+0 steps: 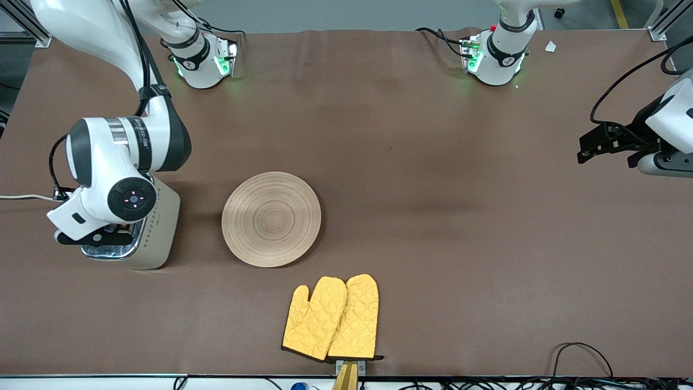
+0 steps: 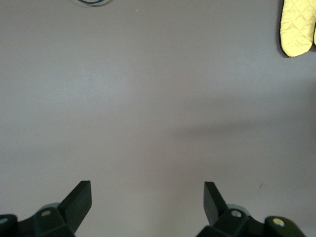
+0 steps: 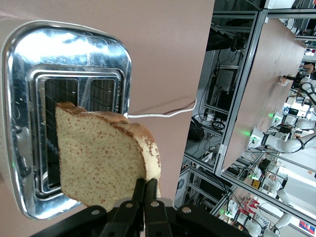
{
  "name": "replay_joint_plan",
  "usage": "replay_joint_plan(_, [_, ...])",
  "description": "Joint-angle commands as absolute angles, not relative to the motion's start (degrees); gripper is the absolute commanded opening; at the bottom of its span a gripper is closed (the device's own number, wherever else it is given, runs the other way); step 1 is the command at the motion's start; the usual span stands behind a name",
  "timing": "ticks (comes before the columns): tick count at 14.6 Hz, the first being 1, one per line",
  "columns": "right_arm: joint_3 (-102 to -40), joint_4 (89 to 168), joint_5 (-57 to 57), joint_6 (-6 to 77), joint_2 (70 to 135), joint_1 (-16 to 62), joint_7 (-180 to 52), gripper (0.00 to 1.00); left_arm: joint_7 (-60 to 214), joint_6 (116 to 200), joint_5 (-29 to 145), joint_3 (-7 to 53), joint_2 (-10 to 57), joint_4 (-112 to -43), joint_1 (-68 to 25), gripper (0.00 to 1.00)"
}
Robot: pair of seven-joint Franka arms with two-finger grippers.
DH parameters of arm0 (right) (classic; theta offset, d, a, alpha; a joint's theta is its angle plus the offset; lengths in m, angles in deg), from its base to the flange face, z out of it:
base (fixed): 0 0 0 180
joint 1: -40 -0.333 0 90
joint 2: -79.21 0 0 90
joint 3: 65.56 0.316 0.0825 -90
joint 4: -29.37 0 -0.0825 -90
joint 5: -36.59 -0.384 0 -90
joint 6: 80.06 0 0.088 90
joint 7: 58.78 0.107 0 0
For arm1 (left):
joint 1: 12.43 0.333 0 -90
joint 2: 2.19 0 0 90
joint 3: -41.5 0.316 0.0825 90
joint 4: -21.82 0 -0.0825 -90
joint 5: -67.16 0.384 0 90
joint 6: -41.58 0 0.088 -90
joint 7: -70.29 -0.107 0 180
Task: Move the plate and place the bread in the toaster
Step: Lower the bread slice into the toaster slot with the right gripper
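Observation:
The toaster (image 1: 158, 238) stands at the right arm's end of the table, its chrome top and two slots (image 3: 64, 54) facing up. My right gripper (image 3: 146, 185) is directly over it, shut on the edge of the brown speckled bread (image 3: 98, 158), which hangs on edge over the slots. The round wooden plate (image 1: 271, 219) lies bare on the table beside the toaster, toward the left arm's end. My left gripper (image 1: 587, 149) waits open over bare table at the left arm's end, with nothing between its fingers (image 2: 147, 183).
Two yellow oven mitts (image 1: 333, 318) lie nearer to the front camera than the plate, and one shows in the left wrist view (image 2: 296, 27). The toaster's white cord (image 1: 21, 197) runs off the table's end. A black cable (image 1: 582, 355) loops at the front edge.

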State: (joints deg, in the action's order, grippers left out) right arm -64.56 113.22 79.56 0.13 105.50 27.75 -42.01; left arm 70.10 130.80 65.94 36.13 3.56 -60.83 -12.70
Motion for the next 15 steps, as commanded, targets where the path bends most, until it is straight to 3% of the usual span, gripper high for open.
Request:
replay_joint_plan(1, [-64.2, 113.7, 79.9, 1.0, 105.8, 27.4, -40.2, 0.01, 70.7, 131.1, 66.1, 36.1, 3.2, -60.7, -12.7, 1.00])
replay_joint_plan(15, [-64.3, 112.5, 81.1, 4.8, 107.9, 27.4, -38.4, 0.00, 70.8, 131.1, 66.1, 36.1, 3.2, -60.7, -12.9, 1.00])
